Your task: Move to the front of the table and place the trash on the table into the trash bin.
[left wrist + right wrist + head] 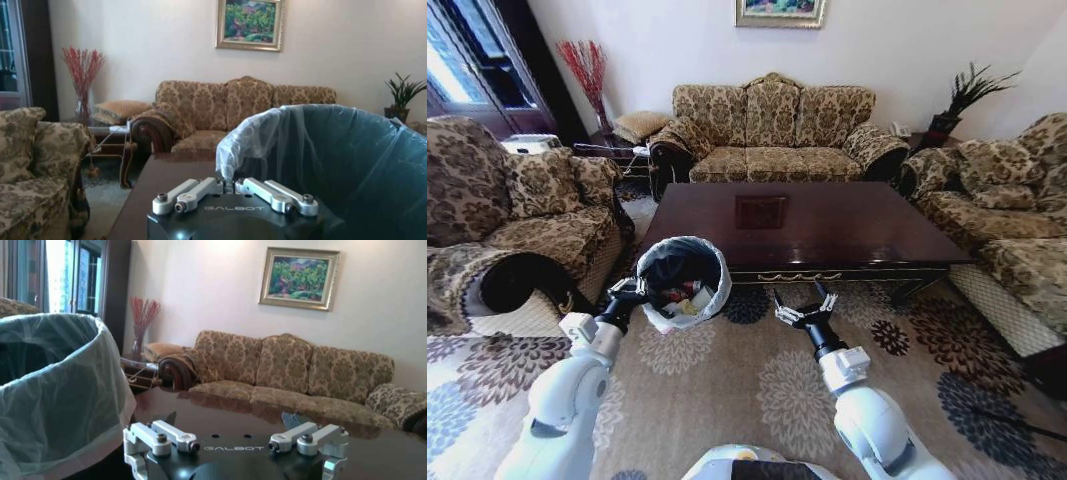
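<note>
Held by the left claw (623, 291), pinched in its tips, the trash bin (717, 262) is hanging above the carpet at the table's near-left corner. Bin is lying ahead and slightly inboard of this claw, i.e. between the two claws but much nearer the left one. In the left wrist view the fingers (190, 192) are folding in toward centre, close together; the bin's lined rim is sitting between them, so reading is closed on the bin. Bin liner (320, 155) is rising directly beyond them.

Right claw (805, 310) is hovering low, just short of the table (827, 225) front edge, approx mid-length. Its fingers (163, 436) are spreading wide apart w/ nothing held: open. From this claw the bin is lying off to the inboard side, near; tabletop is stretching straight ahead.

Trash (685, 298): pieces are lying inside the bin, red and white scraps visible at the bottom. Tabletop surface is showing reflections only; no litter identifiable on it.

Judgement: task is appearing complete or close to it. Table's long axis is running crosswise to both claws; any further pick would be falling to the right arm, it being nearer the table, w/ drop-off sideways toward the bin.
</note>
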`<state>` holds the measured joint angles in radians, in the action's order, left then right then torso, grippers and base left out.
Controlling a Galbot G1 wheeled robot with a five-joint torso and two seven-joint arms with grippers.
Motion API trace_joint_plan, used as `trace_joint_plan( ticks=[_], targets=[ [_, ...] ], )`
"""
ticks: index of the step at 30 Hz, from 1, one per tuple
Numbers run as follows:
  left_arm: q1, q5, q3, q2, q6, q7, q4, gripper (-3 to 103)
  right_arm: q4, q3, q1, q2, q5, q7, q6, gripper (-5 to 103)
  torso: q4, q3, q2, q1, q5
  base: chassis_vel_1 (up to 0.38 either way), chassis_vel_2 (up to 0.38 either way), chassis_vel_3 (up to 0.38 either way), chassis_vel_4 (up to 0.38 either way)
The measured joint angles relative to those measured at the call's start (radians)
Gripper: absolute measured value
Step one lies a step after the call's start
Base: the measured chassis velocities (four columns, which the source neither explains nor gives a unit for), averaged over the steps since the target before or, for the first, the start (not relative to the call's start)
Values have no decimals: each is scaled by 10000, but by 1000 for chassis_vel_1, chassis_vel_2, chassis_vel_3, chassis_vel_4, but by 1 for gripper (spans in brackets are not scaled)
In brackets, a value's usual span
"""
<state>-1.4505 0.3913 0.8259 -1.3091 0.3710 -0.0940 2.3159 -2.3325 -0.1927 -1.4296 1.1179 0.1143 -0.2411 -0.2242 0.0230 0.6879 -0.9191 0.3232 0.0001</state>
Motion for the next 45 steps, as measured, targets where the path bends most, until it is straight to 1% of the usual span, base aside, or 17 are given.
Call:
trace_joint_plan(
  ticks=[5,45],
  targets=[
    [0,1,0,2,0,3,0,3,0,2,0,1,2,0,0,100,4,0,0,0,-2,0,0,0,0],
    [1,6,-2,3,5,4,10,3,0,2,0,1,1,1,-2,100,3,0,2,0,-1,0,0,0,0]
  ],
)
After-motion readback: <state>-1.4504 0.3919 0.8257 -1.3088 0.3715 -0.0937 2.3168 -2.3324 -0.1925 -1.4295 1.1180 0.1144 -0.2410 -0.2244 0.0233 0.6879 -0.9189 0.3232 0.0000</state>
